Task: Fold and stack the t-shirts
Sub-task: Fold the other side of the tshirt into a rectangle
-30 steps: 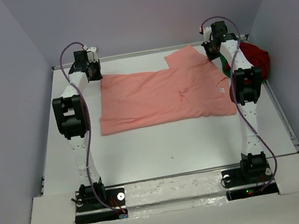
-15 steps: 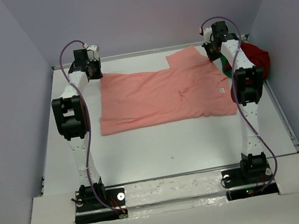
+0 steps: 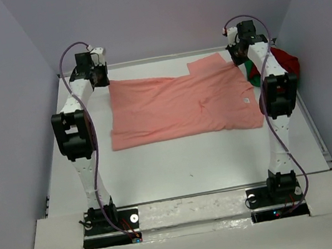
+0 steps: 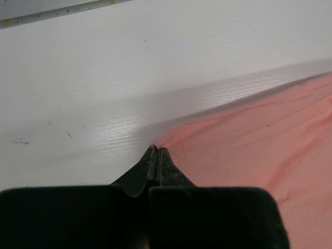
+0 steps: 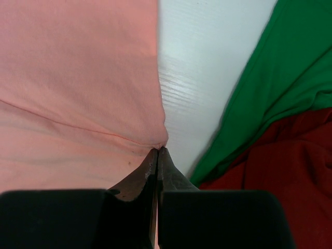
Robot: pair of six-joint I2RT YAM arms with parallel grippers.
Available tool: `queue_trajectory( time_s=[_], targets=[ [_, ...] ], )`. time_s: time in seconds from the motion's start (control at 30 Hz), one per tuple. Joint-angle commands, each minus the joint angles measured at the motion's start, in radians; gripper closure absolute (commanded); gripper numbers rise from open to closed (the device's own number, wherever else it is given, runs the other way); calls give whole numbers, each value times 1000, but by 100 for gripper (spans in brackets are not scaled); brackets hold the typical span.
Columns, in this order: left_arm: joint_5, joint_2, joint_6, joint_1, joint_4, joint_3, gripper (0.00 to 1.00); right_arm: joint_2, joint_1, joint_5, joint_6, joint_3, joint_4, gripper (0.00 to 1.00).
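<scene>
Left end effector: jaws are pressed fully together, and the far-left corner of the salmon-pink shirt is pinched at their tip, where the cloth is drawn up into a small peak.
Salmon-pink shirt: it is spread out flat across the far half of the bench, between the two arms, with one sleeve reaching toward the far right.
Right end effector: jaws are closed tight, and the far-right edge of the same shirt is gripped, the cloth puckered at the tip.
Green shirt: it is bunched at the far right of the bench, just beside the pink one, with a strip of bare bench between them.
Dark red shirt: it is crumpled against and partly under the green one, at the right edge.
Done so far: nothing is seen folded or stacked; one shirt is laid out and held at two far points.
Step judged in hand: the first fold of the pink shirt, likely toward the near edge.
Left to do: all folds on three shirts, and the stacking.
Writing: none can be read; a small pale tag is seen on the pink shirt, too small to make out.
</scene>
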Motion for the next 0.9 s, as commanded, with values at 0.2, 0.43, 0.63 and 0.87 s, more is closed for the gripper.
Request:
queue_trajectory(
  time_s=[0.2,0.43,0.63,0.87],
  targets=[
    [13,-108,39,48,-55,-40,100,-119,-8,32,-32,-68,42,100],
    [27,-157,45,54,-45,-93,100,-157,-8,40,-47,-123,45,100],
    [44,-171,51,56,-59,-109,100,-182,-8,40,-61,-155,44,100],
    [61,-200,64,57,-67,-146,100,-217,-8,40,-79,-219,42,100]
  ],
)
